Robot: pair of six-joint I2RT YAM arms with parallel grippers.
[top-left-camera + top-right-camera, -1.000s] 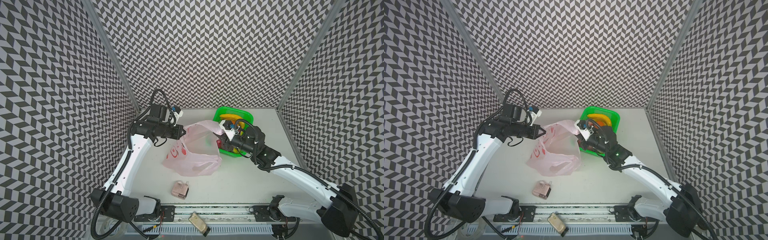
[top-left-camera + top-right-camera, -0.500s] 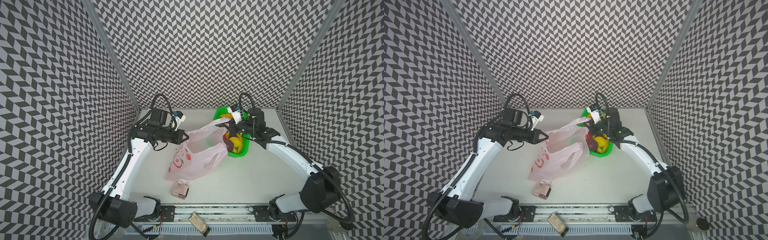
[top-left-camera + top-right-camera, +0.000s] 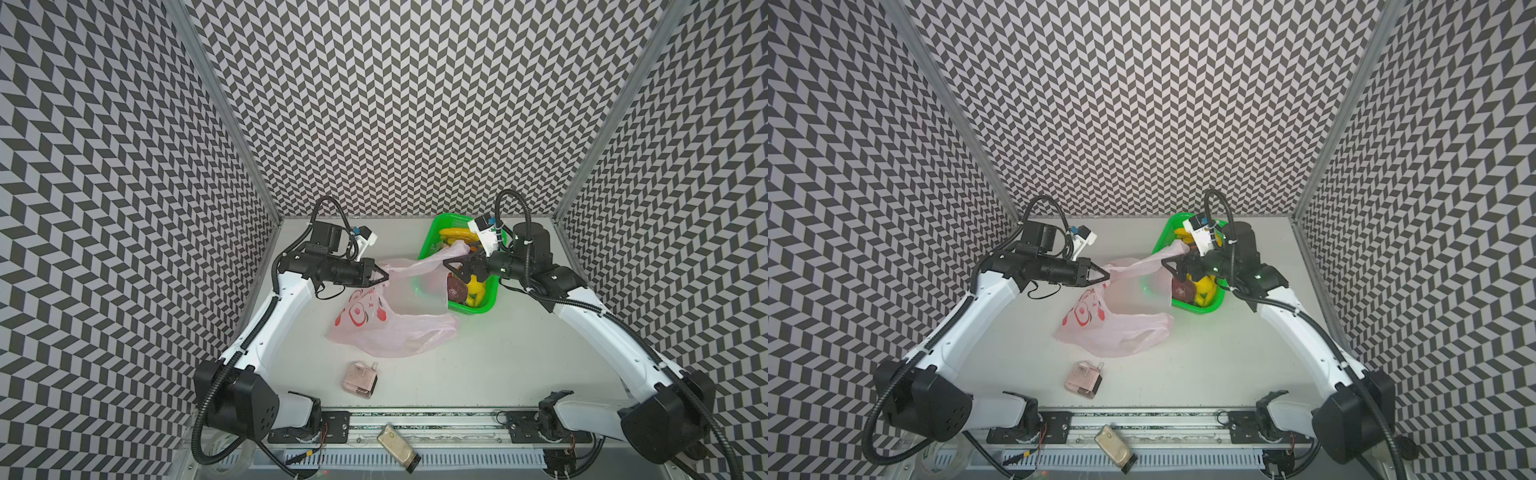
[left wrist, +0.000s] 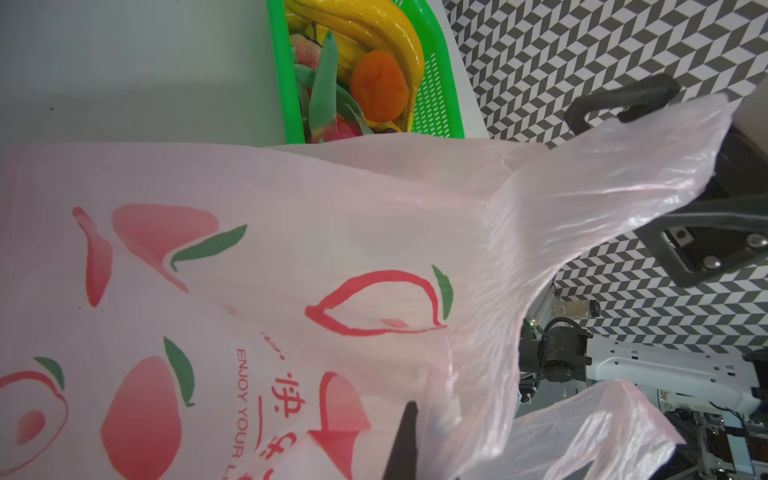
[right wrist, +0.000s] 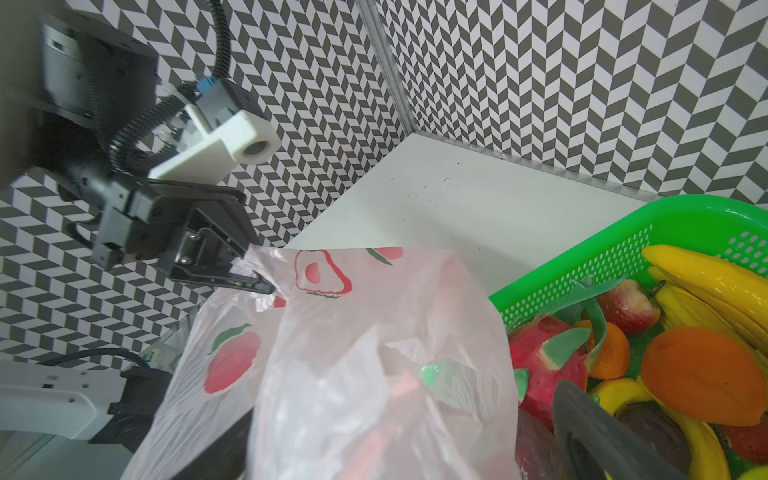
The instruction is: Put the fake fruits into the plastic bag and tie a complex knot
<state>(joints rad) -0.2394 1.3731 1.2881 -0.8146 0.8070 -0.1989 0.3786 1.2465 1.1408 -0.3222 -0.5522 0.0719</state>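
The left claw [image 3: 380, 275] is pinched together on the edge film of the plastic bag [image 3: 399, 328], holding that edge raised just left of centre in both top views. The right claw [image 3: 454, 271] stands right of centre with its jaws wide apart. One pink handle loop drapes over its upper finger, and in the right wrist view film lies beside the dark lower finger [image 5: 590, 432]. The bag's mouth spans the gap between the two claws, and its printed body sags onto the counter [image 3: 519, 353] at mid-frame. Touching the bag's right side, the green basket [image 3: 478, 308] holds the fake fruits [image 5: 702, 374]: bananas, orange ones, a dragon fruit, strawberries and a dark brown one. A small pinkish box [image 3: 359, 379] lies lower, apart from the bag.
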